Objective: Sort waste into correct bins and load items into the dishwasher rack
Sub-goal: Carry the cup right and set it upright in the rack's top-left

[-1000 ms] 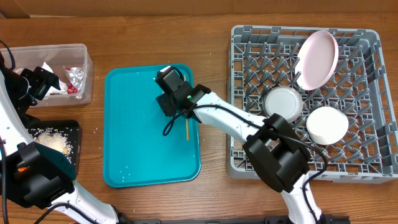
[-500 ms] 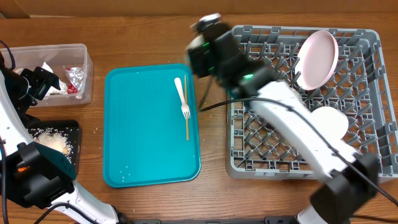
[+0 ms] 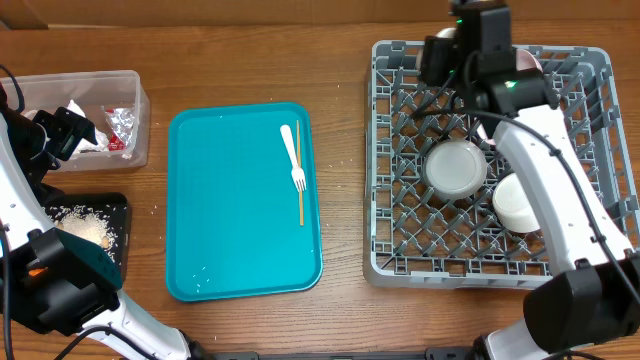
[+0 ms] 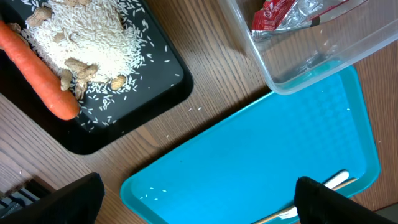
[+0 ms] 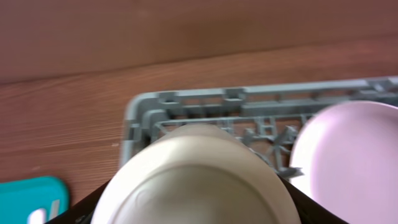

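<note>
Right gripper (image 5: 199, 206) pinches a white cup (image 5: 199, 168); rack (image 5: 186, 102) lies beneath it, pink plate (image 5: 348, 155) to its right. Left gripper (image 4: 199, 196) is spread; teal tray (image 4: 249, 162) lies to its right.

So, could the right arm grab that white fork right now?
Probably not yet: its pincer seems to hold a white cup above the dishwasher rack. The fork itself lies uncovered on the teal tray.

The right arm (image 3: 545, 170) has smooth white link shells joined by bulky black joints, with a thin black cable (image 3: 437, 107) and a small green light (image 3: 510, 85) near its wrist. The left arm (image 3: 15, 215), at the bench's left edge, looks alike. The left end effector (image 3: 65, 135) is black.
</note>
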Controlling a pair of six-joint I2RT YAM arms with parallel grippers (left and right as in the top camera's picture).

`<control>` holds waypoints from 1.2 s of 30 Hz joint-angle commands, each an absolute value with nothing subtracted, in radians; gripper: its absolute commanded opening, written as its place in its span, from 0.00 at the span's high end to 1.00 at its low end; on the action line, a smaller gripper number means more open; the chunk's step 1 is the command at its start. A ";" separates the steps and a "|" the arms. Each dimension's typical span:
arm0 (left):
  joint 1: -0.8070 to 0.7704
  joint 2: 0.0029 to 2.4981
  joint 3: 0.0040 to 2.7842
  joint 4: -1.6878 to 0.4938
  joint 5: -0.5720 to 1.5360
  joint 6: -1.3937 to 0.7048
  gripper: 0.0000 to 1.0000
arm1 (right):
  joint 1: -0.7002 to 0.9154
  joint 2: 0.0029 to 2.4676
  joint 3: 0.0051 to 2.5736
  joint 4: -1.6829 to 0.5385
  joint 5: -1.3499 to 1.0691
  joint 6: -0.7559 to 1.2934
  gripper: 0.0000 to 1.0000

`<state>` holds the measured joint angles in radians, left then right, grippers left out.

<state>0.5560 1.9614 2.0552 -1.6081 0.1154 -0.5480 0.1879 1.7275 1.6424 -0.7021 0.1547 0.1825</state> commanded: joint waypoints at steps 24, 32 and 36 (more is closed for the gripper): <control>0.550 1.937 2.072 -1.610 0.101 -0.554 0.00 | 0.122 1.963 1.646 -0.706 0.194 0.187 0.01; 0.550 1.937 2.072 -1.610 0.101 -0.554 0.00 | 0.129 1.827 1.705 -0.797 0.093 0.198 0.00; 0.550 1.937 2.072 -1.610 0.101 -0.554 0.00 | 0.146 1.743 1.718 -0.805 -0.233 0.199 0.00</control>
<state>0.5560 1.9614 2.0552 -1.6081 0.1158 -0.5480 0.1257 1.8572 1.6634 -0.8120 0.0277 0.1902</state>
